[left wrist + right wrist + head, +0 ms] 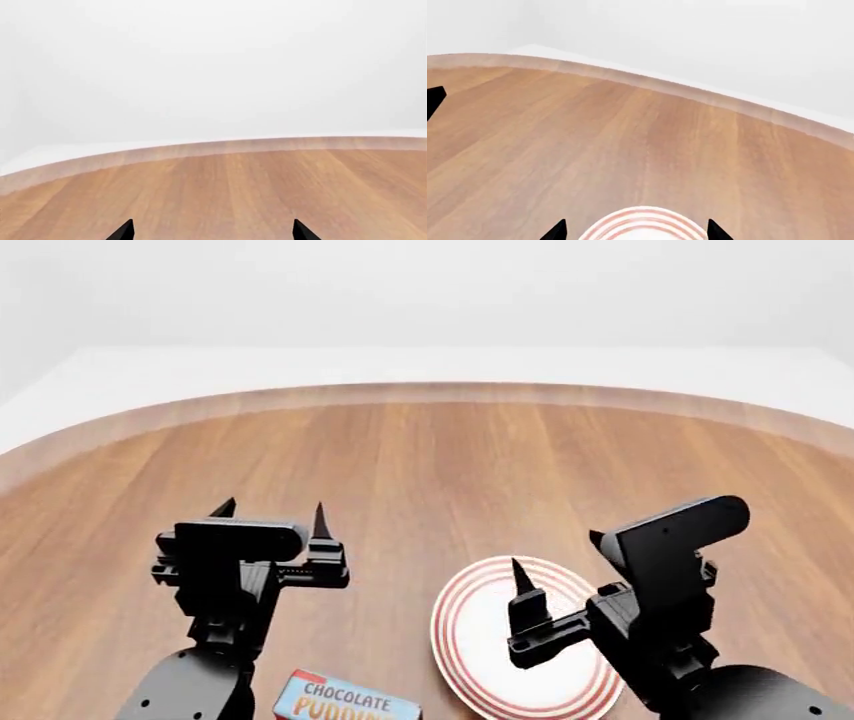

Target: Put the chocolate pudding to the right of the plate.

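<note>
— So where is the chocolate pudding (pixel 347 701)?

— At the near edge of the head view, lying on the wooden table (pixel 441 470) just beside the plate (pixel 467 635), on its left. Only the light-blue top with its red edge and part of the lettering shows; the rest is cut off by the frame. The text reads upright from the robot's side, and the long axis looks to run roughly left to right, tilted a little.

— And the grippers?

— The left gripper (pixel 274 512) hangs above the table left of the plate, jaws spread apart, grasping nothing; its wrist view shows two black tips (pixel 123 231) with bare wood between. The right gripper (pixel 558 560) sits over the plate, also spread and empty; its wrist view shows the plate's red rings (pixel 644 225) between its tips.

— The surface and the room?

— A round table of warm wood grain with a pale rim, plain white walls and floor behind.

— Space to move?

— Open wood lies right of the plate and stretches far ahead to the curved edge.
</note>
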{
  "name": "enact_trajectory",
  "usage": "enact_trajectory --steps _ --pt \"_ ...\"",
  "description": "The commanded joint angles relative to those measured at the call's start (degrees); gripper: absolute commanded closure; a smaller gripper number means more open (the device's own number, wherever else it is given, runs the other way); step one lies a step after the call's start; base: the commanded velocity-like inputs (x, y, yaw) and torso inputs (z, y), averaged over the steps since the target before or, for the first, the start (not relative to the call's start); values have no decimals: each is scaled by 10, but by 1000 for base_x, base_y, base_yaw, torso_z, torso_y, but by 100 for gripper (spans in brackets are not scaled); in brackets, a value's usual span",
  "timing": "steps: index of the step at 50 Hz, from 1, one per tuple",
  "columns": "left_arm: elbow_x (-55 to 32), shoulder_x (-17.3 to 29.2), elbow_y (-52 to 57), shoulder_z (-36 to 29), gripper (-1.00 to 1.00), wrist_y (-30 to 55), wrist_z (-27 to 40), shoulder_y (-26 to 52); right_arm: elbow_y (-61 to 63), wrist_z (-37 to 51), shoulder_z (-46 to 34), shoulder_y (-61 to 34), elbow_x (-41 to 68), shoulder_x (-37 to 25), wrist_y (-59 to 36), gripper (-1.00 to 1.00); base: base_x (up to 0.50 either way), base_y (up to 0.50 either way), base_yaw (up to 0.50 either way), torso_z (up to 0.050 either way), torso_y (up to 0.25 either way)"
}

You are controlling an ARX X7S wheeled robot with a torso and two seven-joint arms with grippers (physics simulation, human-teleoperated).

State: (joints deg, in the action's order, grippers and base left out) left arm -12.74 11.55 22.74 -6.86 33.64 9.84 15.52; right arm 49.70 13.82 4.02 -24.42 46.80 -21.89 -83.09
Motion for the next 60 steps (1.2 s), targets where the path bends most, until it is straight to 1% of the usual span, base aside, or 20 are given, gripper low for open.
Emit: enact_trajectory --steps 1,3,4,6,8,13,17,18,29,30,37,38,52,60 --pt "-3 3 4 -1 -100 1 4 1 -19 87 30 -37 203 -56 -60 -100 0 0 0 0 0" --pt "-4 4 4 -2 -100 2 5 1 -26 78 34 -39 239 -62 -56 -100 0 0 0 0 0" --pt "-4 4 4 -2 -100 2 5 1 -28 93 31 -43 244 -65 -60 -100 0 0 0 0 0" --pt "-6 4 3 -1 -100 2 5 2 -35 88 29 -47 276 -72 -56 -100 0 0 0 0 0" --pt "-6 4 2 -1 -100 1 6 3 -37 99 22 -53 285 -78 -54 -100 0 0 0 0 0" --pt "-7 6 0 -2 -100 0 7 3 -42 87 6 -57 305 -92 -42 -100 0 0 0 0 0" --pt "-8 7 1 -3 -100 0 8 3 -36 70 -2 -63 315 -104 -32 -100 0 0 0 0 0" --pt "-8 7 1 -3 -100 0 9 3 -37 46 -4 -63 326 -107 -26 -100 0 0 0 0 0" --pt "-10 9 -1 -6 -100 -2 12 3 -56 21 -30 -67 324 -113 -10 -100 0 0 0 0 0" --pt "-10 9 0 -6 -100 -2 13 2 -68 -9 -39 -65 345 -110 -11 -100 0 0 0 0 0" --pt "-11 10 -2 -7 -100 -5 15 1 -85 -30 -71 -64 336 -108 -9 -100 0 0 0 0 0" --pt "-10 10 4 -10 -100 2 17 6 -92 -64 -127 -74 292 -102 -12 -100 0 0 0 0 0" --pt "-14 13 3 -12 -100 0 20 4 -98 -73 -149 -74 279 -109 7 -100 0 0 0 0 0" --pt "-16 15 5 -13 -100 0 22 4 -113 -84 -179 -84 257 -105 12 -100 0 0 0 0 0"
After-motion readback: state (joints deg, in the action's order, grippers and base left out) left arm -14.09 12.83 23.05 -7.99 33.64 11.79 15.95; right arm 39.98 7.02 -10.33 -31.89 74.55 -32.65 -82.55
